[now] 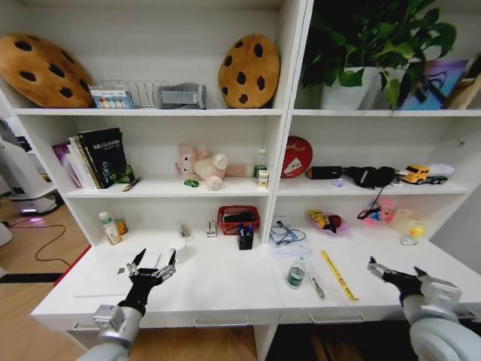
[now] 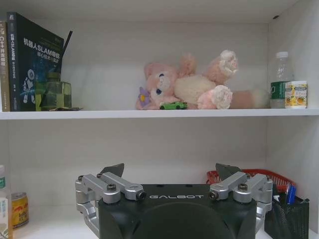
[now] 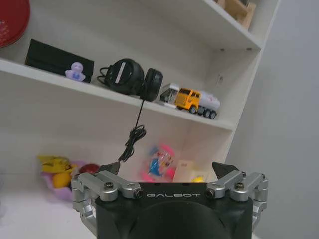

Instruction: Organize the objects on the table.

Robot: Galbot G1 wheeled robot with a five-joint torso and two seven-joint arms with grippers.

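Note:
The white table (image 1: 218, 284) runs under a tall shelf unit. A small clear bottle (image 1: 295, 277) stands right of centre, with a marker pen (image 1: 313, 283) and a yellow ruler (image 1: 338, 275) lying beside it. A tiny green toy car (image 2: 173, 105) sits on the middle shelf in front of the pink bear and appears as a green speck (image 1: 192, 183) in the head view. My left gripper (image 1: 155, 260) hovers open over the table's left part, holding nothing. My right gripper (image 1: 394, 269) is open above the front right edge, right of the ruler. Both wrist views show the jaws spread, left gripper (image 2: 172, 172) and right gripper (image 3: 167, 168).
A red basket (image 1: 238, 219), a black pen holder (image 1: 245, 239), a white cup (image 1: 179, 250) and a coiled cable (image 1: 286, 235) line the back of the table. Bottles and an orange can (image 1: 121, 226) stand back left. Toys (image 1: 325, 221) lie back right. Headphones (image 3: 130, 77) hang a cord from the shelf.

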